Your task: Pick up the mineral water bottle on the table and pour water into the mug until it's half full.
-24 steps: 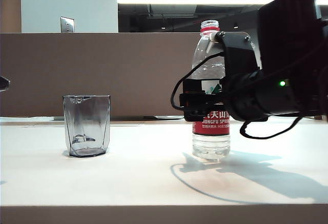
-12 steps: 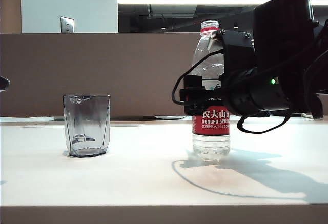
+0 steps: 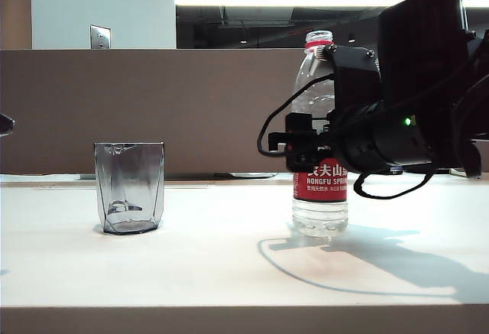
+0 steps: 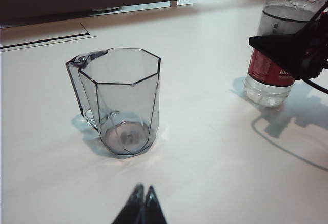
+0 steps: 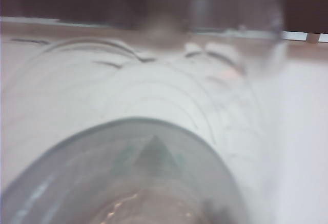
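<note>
With the right gripper (image 3: 304, 144) narrowing around the mineral water bottle (image 3: 320, 196) on the table's (image 3: 229, 273) right and the left gripper (image 4: 142, 203) pinched together near the mug (image 3: 129, 187), squeeze squarely across the label before lifting.

Mineral water bottle (image 3: 320, 131): now stands slightly further right on the table (image 3: 229, 265) than a second ago, still upright.
Right gripper (image 3: 306, 141): stayed in place as the bottle shifted right; its fingers have narrowed onto the bottle's body at the top of the label.
</note>
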You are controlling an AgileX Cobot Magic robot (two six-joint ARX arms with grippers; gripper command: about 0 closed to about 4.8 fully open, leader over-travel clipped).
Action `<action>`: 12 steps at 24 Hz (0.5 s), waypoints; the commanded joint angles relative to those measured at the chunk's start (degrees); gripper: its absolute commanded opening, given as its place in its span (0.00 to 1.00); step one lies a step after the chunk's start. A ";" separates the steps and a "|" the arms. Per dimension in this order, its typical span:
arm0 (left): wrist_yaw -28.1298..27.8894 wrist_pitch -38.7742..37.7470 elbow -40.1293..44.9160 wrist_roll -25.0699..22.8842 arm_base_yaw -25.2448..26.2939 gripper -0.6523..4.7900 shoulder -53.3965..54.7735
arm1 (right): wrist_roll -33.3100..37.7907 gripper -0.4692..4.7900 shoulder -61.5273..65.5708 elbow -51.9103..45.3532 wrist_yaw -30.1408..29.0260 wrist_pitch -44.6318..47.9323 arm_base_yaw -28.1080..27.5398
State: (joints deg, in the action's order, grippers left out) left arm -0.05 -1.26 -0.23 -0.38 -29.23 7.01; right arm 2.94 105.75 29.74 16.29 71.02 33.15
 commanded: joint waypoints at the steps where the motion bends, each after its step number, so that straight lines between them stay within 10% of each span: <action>1: 0.11 0.46 -0.17 -0.02 0.00 0.11 0.07 | 0.28 0.74 -0.17 0.17 0.04 0.83 0.02; 12: 0.11 0.46 -0.17 -0.02 0.00 0.11 0.04 | 0.24 0.64 -0.20 0.15 0.04 0.83 0.04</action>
State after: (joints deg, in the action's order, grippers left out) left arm -0.05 -1.26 -0.23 -0.38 -29.23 6.98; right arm 3.16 105.75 29.74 16.29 71.05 33.10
